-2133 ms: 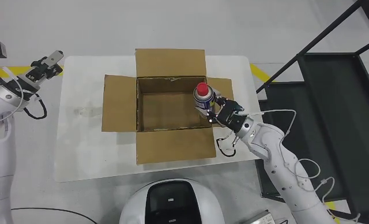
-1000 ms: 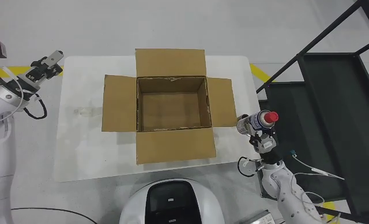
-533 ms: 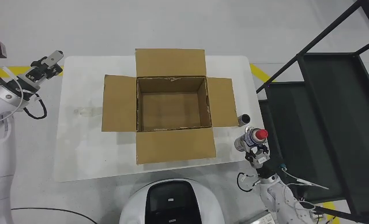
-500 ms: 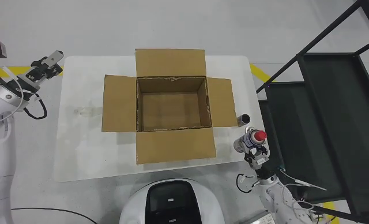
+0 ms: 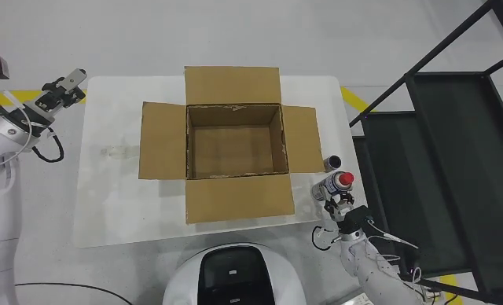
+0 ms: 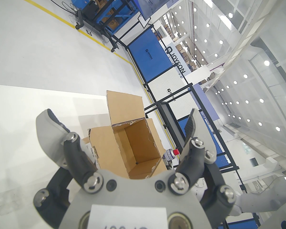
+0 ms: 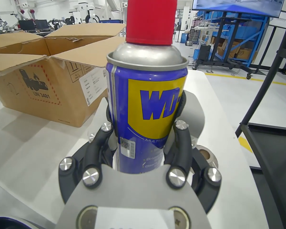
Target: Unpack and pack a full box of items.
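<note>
My right gripper (image 7: 146,129) is clamped on the lower body of the spray can (image 7: 145,77), held upright over the table (image 7: 26,148). I judge it rigid, smooth-walled, slippery, moderately heavy: grip the cylinder, never the red cap (image 7: 150,17). The open box (image 7: 38,82) stands beyond, inboard of the hand.

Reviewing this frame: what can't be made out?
Whether the spray can rests on the table: right wrist view, the right gripper hides its base.
The small cylinder beside the box: top view, too small to identify.
The clear thing on the table's left side: top view, too faint to identify.
</note>
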Controlling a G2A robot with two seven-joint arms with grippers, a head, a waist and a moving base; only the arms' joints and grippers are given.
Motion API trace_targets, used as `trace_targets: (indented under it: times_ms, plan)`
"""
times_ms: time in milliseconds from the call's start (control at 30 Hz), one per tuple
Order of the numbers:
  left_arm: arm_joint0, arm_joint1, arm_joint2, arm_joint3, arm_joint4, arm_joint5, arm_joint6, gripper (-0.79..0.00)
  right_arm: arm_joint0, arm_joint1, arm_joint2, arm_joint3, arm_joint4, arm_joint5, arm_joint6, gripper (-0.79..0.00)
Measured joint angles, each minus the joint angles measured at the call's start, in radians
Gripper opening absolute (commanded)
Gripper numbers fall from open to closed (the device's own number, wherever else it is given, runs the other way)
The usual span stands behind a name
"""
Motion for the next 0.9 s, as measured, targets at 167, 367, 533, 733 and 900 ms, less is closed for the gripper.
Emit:
trace_targets:
  times_ms: [167,367,533,733,900]
  plan:
    - [0.0,0.0,0.0,0.0,0.0,0.0,0.0,0.0,0.05,-0.018,-0.026,0.088,0.004,-0.001,-0.038,-0.785]
    - [0.0,0.0,0.0,0.0,0.0,0.0,0.0,0.0,0.095,-0.042,-0.046,0.18,0.039,-0.025,-0.033,0.0]
    - [0.0,0.0,0.0,0.0,0.0,0.0,0.0,0.0,0.117,-0.054,-0.058,0.224,0.051,-0.043,-0.046,0.0]
    - [0.0,0.0,0.0,0.0,0.0,0.0,0.0,0.0,0.089,-0.042,-0.067,0.248,-0.01,-0.05,-0.155,0.0]
    - [0.0,0.0,0.0,0.0,0.0,0.0,0.0,0.0,0.053,-0.023,-0.06,0.252,-0.045,-0.025,-0.187,0.0]
